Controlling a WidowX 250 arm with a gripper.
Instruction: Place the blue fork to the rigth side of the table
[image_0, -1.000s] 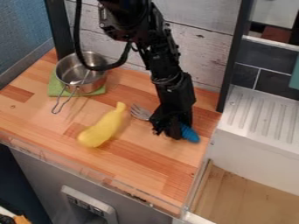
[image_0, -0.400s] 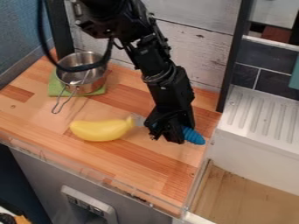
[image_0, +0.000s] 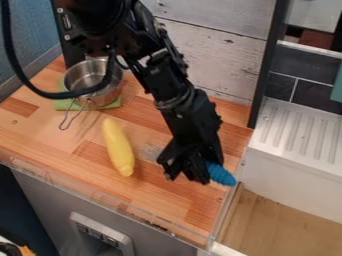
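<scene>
1. Fork, blue-handled, near the right edge of the wooden counter.
2. Gripper closed on the fork.
3. Yellow toy left of it, apart.
4. Metal pot on green cloth.

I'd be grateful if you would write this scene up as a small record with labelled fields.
Gripper: over the right part of the wooden tabletop, apparently holding the fork
Gripper's load: blue-handled fork, tines pointing left, handle toward the tabletop's right edge
Yellow item: elongated toy, lying left of the fork
Cookware: metal pot on a green cloth, at the tabletop's back left
Beyond right edge: white ribbed drainboard
Task status: fork at the right side, release not yet made
</scene>
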